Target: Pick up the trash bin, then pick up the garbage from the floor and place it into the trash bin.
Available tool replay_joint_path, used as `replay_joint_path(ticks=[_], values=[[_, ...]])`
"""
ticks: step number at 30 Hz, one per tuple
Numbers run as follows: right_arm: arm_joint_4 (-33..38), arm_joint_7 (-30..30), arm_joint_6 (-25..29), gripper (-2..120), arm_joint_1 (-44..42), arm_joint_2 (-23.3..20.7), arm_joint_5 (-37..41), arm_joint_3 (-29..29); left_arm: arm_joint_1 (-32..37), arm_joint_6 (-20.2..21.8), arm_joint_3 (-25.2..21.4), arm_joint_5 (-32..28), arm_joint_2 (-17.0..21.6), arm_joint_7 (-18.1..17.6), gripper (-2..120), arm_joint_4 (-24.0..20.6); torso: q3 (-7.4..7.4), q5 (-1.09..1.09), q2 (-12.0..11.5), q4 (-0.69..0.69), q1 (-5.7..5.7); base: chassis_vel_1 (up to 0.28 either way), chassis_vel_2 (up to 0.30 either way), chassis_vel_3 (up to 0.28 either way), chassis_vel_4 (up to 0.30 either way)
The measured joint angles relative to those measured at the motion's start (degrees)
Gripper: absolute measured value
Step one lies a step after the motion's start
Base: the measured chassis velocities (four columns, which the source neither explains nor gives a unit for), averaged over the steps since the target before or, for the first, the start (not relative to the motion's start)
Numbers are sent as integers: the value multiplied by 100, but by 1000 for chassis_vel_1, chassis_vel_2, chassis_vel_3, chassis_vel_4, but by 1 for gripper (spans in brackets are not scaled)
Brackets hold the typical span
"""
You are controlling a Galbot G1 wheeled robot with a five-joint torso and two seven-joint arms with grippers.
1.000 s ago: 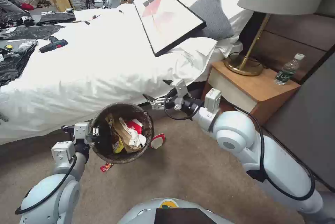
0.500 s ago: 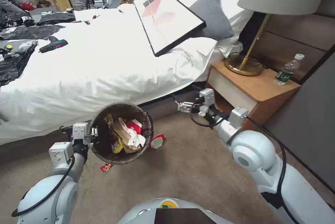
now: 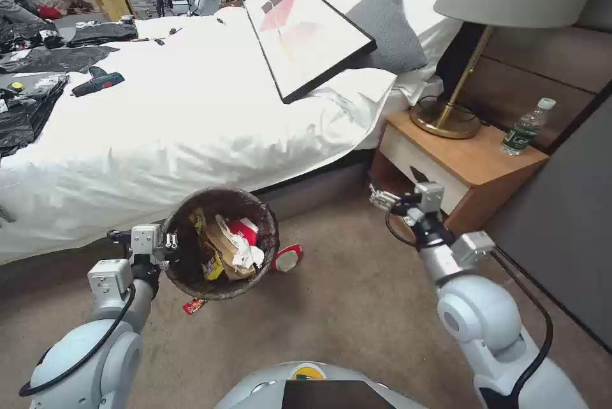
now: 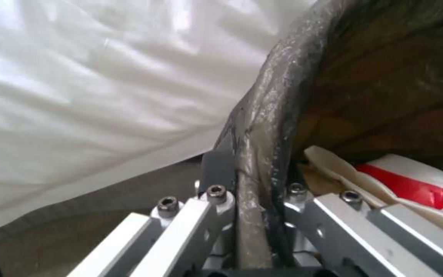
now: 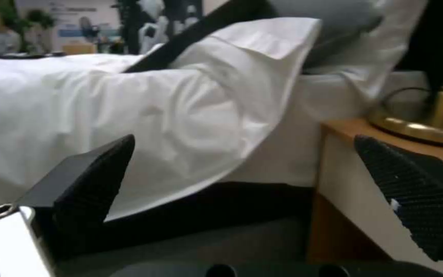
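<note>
The trash bin (image 3: 224, 193), lined with a dark crinkled bag, hangs just above the carpet by the bed. My left gripper (image 3: 167, 243) is shut on its near-left rim; the left wrist view shows the jaws pinching the bag-covered rim (image 4: 255, 200). Garbage (image 3: 233, 246) lies inside, including a red-and-white cup (image 4: 411, 184). On the carpet, a crushed red-and-white cup (image 3: 288, 258) lies right of the bin and a small red wrapper (image 3: 194, 305) in front of it. My right gripper (image 3: 395, 184) stands open and empty near the nightstand's front, its pads (image 5: 90, 184) wide apart.
The white bed (image 3: 191, 116) runs behind the bin, with a framed picture (image 3: 306, 33), a drill and black bags on it. A wooden nightstand (image 3: 472, 160) at right carries a brass lamp (image 3: 449, 119) and a bottle (image 3: 526, 127). Open carpet lies between the arms.
My right arm has swung away from beside the bin, rightward to the nightstand, its gripper staying open. The bin and left gripper have hardly shifted.
</note>
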Motion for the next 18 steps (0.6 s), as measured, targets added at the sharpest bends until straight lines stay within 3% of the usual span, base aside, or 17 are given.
replay_joint_path(ticks=[7,18], values=[[-102,-276,780,100,-980,660,-642,566,-3,0,7,1,33,2,3,28,0,-1,0,-2,0,0,0,0,0],[-147,-326,1200,100,-1361,961,-964,635,0,8,3,3,51,0,3,56,0,-1,0,1,0,0,0,0,0]])
